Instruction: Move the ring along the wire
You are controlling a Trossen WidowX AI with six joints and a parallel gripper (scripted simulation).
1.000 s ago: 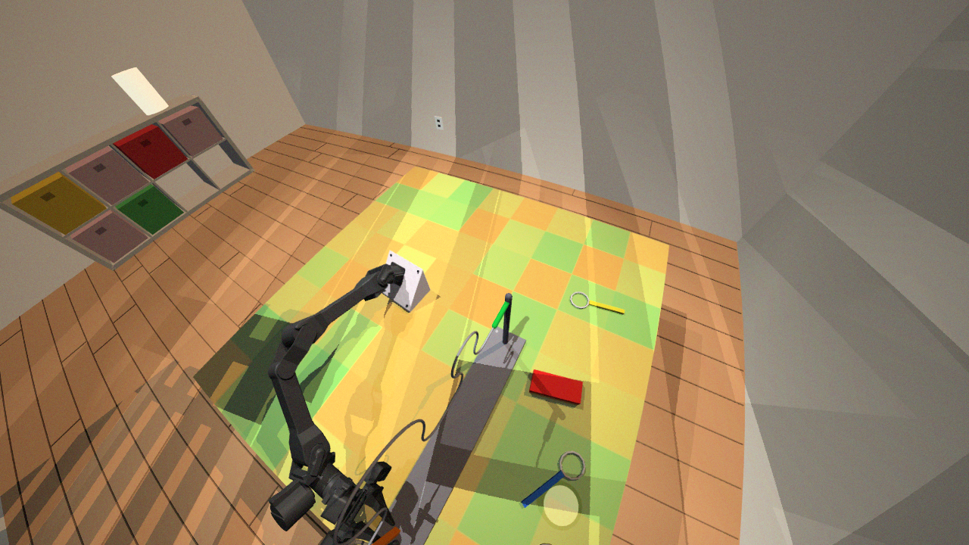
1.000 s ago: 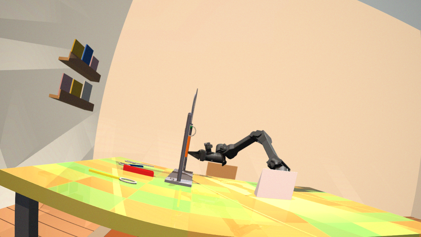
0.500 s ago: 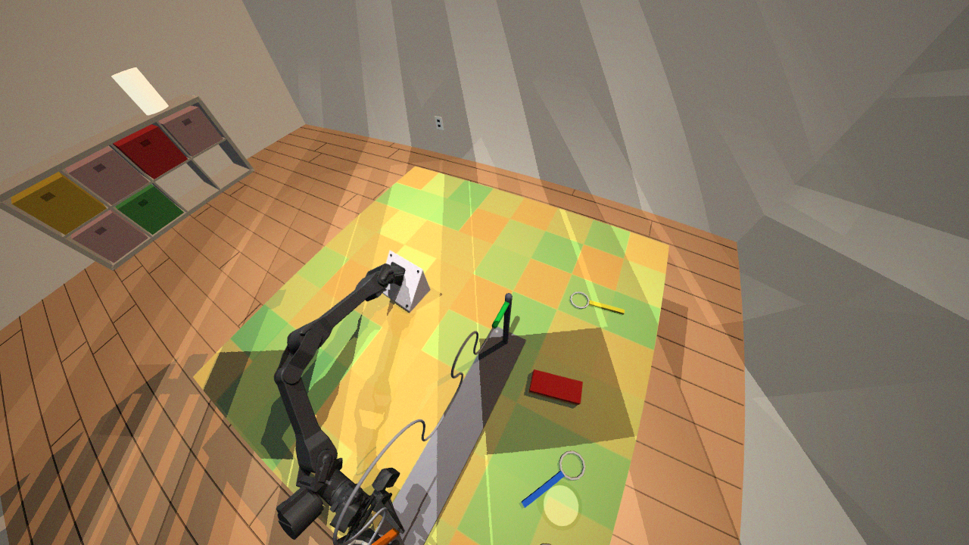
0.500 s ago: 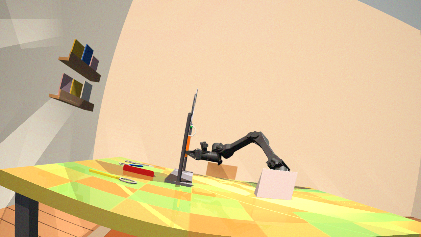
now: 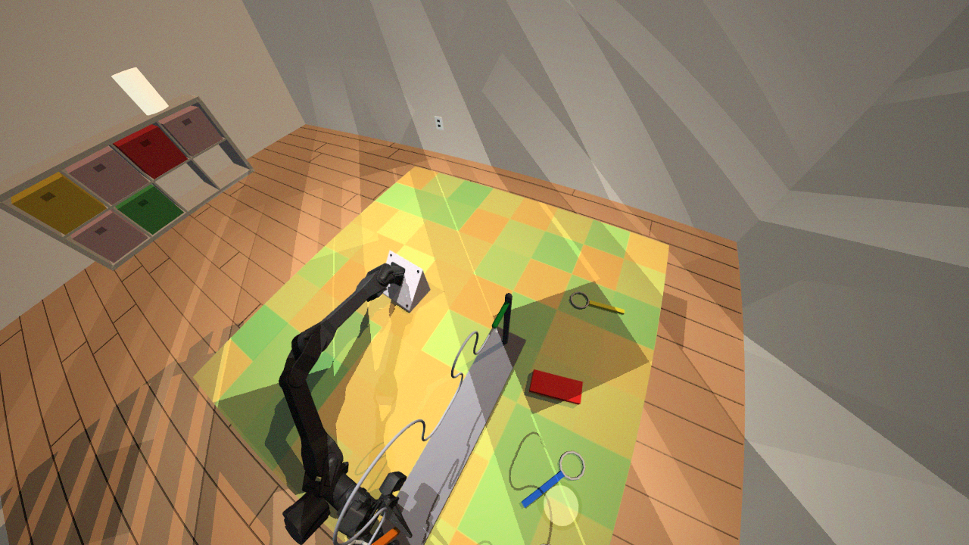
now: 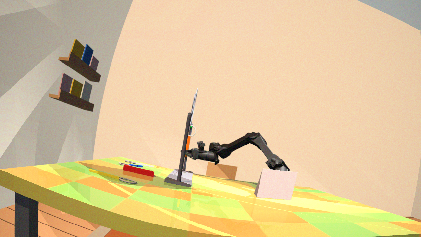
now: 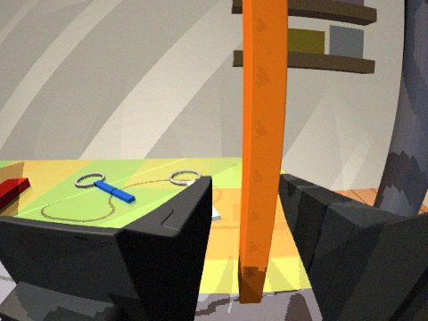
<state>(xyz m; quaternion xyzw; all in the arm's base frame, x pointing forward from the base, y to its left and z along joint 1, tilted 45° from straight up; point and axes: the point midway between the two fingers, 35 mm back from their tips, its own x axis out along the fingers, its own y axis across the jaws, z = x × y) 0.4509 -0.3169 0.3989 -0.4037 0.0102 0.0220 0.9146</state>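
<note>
Handle [image 5: 386,537] [image 6: 187,142] [image 7: 263,134] hangs upright below its ring [image 6: 193,130] at the green part near 1 post [image 6: 185,147]; centre the 2 fingers on it, then close squarely, avoiding grey wire [image 5: 381,453] [image 6: 194,101]. Gripper [image 5: 400,527] [image 6: 185,151] [image 7: 245,184] stands partly open around the handle, gripping nothing, with visible gaps on both sides.
</note>
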